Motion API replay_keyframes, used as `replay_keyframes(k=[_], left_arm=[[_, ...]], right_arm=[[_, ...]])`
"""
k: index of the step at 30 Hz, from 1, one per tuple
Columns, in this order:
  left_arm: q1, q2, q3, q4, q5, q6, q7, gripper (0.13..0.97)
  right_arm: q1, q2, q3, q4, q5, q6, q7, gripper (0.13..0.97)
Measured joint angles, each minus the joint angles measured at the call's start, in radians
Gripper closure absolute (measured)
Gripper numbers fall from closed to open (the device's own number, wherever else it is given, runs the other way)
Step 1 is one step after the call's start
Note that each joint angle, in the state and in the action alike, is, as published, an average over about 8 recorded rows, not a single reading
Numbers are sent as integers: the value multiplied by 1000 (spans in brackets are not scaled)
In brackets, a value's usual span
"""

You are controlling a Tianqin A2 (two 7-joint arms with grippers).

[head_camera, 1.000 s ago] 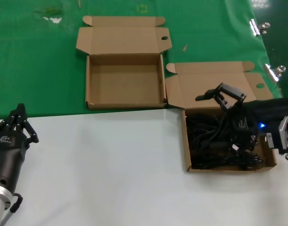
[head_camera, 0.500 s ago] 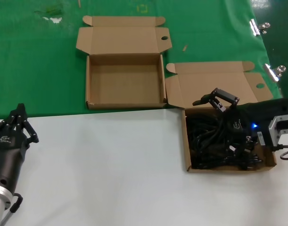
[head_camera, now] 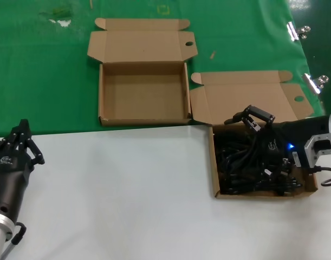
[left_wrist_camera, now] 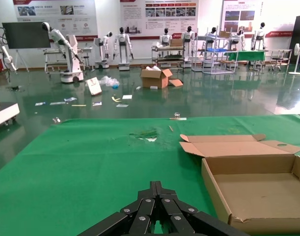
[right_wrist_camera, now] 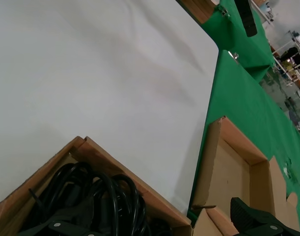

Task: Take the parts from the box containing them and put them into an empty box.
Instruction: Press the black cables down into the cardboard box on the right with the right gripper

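Note:
The box containing the parts (head_camera: 213,162) sits at the right, its flap lid (head_camera: 246,97) open behind it. A dense tangle of black cords (head_camera: 246,168) fills it; they also show in the right wrist view (right_wrist_camera: 91,196). My right gripper (head_camera: 249,116) is open and empty, low over the back of this tangle; the wrist view shows it the same way (right_wrist_camera: 145,216), jaws wide apart. The empty box (head_camera: 143,92) lies on the green cloth to the back left with a bare floor, also in the left wrist view (left_wrist_camera: 253,191). My left gripper (head_camera: 21,132) is shut and parked at the near left.
The boxes' lids lie open toward the back, each with a round hole (head_camera: 189,44). Metal clips (head_camera: 317,81) hold the green cloth (head_camera: 46,65) at the right edge. White tabletop (head_camera: 127,189) spreads across the front.
My right gripper has come down a little toward the cords at the back of the full box, still open. The left arm has not moved.

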Motion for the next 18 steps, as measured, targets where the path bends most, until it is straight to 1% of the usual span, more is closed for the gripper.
replay_keyframes(k=[8, 16, 18], left_arm=[[0, 0, 0, 0, 0, 0, 0, 957], [0, 0, 0, 0, 0, 0, 0, 957], [0, 0, 0, 0, 0, 0, 0, 957]], right_arm=[[23, -18, 11, -70, -11, 4, -37, 130], [17, -20, 20, -80, -17, 6, -42, 140], [14, -19, 22, -78, -18, 6, -40, 158]])
